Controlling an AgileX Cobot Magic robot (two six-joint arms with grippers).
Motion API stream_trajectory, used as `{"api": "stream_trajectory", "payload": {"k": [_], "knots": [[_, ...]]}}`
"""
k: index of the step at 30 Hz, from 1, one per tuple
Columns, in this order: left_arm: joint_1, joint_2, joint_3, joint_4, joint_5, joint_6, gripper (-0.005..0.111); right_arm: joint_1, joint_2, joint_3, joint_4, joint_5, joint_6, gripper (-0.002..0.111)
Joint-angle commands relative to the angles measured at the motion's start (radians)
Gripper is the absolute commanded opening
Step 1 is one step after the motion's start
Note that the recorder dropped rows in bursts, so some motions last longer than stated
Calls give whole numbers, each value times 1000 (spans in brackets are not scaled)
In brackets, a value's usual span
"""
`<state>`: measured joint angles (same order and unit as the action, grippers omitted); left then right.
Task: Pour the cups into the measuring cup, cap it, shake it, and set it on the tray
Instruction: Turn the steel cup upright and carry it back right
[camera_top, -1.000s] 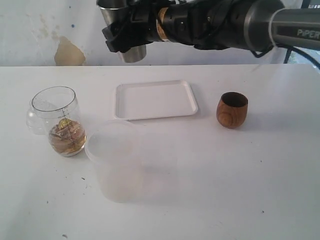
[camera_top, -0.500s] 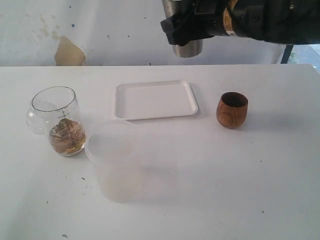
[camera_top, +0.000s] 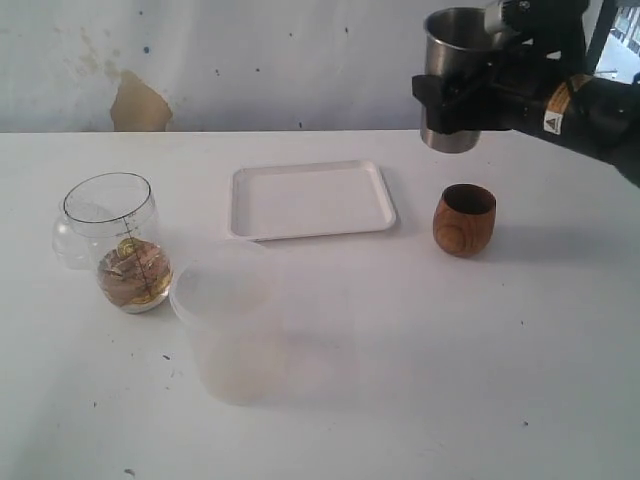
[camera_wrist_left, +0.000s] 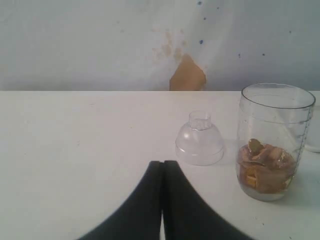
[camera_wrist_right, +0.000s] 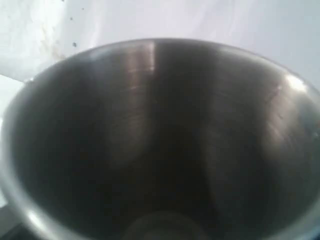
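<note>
Where the right gripper (camera_top: 455, 100) closes its black fingers (camera_top: 432, 92) round the tumbler (camera_top: 452, 42), the jaws stand wide, spread by the steel wall they clamp. The tumbler hangs upright in the air, mouth up, beyond the tray's (camera_top: 312, 166) far right corner and clear of the table (camera_top: 450, 360). The right wrist view is filled by the tumbler's inside (camera_wrist_right: 160, 140): bare steel walls running down to a dim base, with the fingers themselves out of sight.

The left gripper (camera_wrist_left: 162, 167) has its two black fingers (camera_wrist_left: 150, 200) pressed flat together with nothing between them. It sits well above the table. It does not show in the exterior view, so its place relative to the tray cannot be told.

The wooden cup (camera_top: 464, 220) stands upright on the table just right of the tray, below the raised tumbler and apart from it; its inside is too dark to read. Well left of the tray stands the measuring cup (camera_top: 125, 245), open at the top, with brown and gold pieces heaped in its bottom. A clear domed cap (camera_top: 64, 245) rests on the table just beside it, on the side away from the tray. A frosted tub (camera_top: 232, 320) stands off the tray's near left corner, close to the measuring cup; whether the two touch cannot be told. The right arm (camera_top: 600, 110) is cut off at the picture's edge.
</note>
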<state>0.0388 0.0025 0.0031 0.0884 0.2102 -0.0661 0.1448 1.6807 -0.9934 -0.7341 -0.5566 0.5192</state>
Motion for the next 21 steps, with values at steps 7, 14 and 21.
{"api": "stream_trajectory", "payload": {"k": [7, 14, 21], "knots": [[0, -3, -3, -2, -8, -3, 0, -192, 6, 46, 27, -23, -27, 0], [0, -3, -3, -2, -8, -3, 0, -304, 117, 87, 28, -120, -47, 0], [0, -3, -3, -2, -8, -3, 0, -304, 312, 87, 78, -254, -207, 0]]}}
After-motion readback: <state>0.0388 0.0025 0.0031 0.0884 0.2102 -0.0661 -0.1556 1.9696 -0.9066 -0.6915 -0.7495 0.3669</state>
